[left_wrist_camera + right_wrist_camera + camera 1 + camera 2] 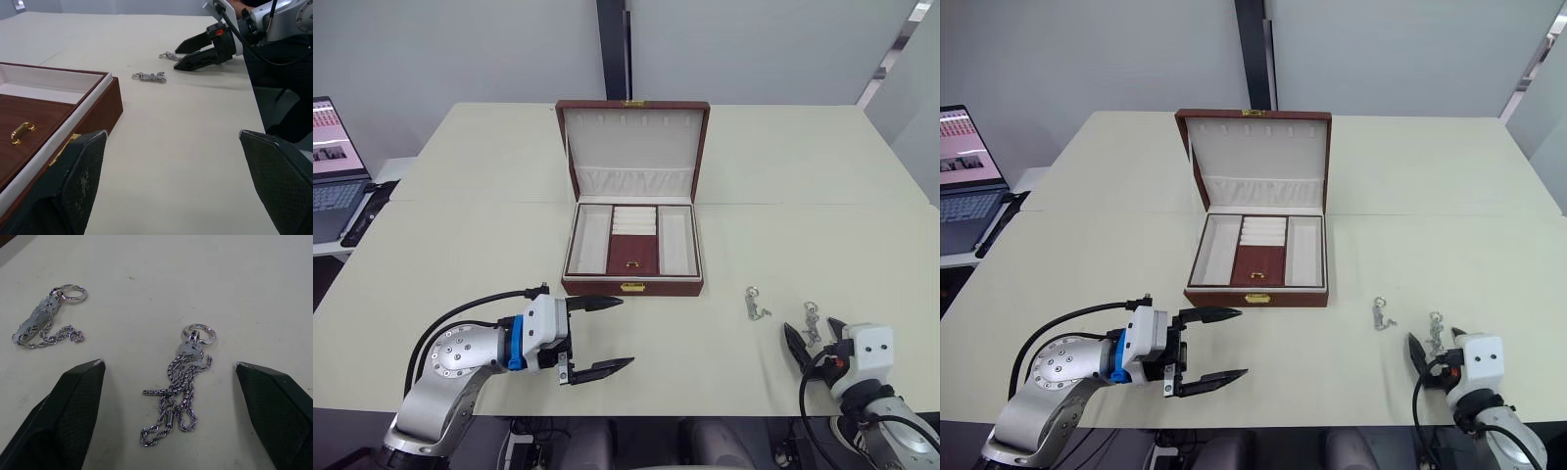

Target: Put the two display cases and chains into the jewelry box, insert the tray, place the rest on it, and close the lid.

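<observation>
The jewelry box (632, 245) is parked in the middle of the cream table (489, 245), lid (633, 147) swung fully up and back. Inside, a wooden tray (633, 255) with a small gold handle is seated in the centre slot, with a ring-roll section just behind it and one pale compartment on each side. No display cases can be made out in any of the shots, so their whereabouts can't be told.

Two silver chains are lying loose on the table, off to the right of the box and nearer the front edge. The first chain (756, 304) is found fairly near the box's front right corner. The second chain (182, 382) is further out from the box, and it's bracketed by the right gripper (171, 431), whose fingers are spread wide with the chain lying between them, not gripped.

The left gripper (599, 338) is held just in front of the box's front left corner, close to the brass latch but not touching it. Its fingers are spread wide and nothing is held.

A laptop (335, 166) is seen far left of the box, off the table.
</observation>
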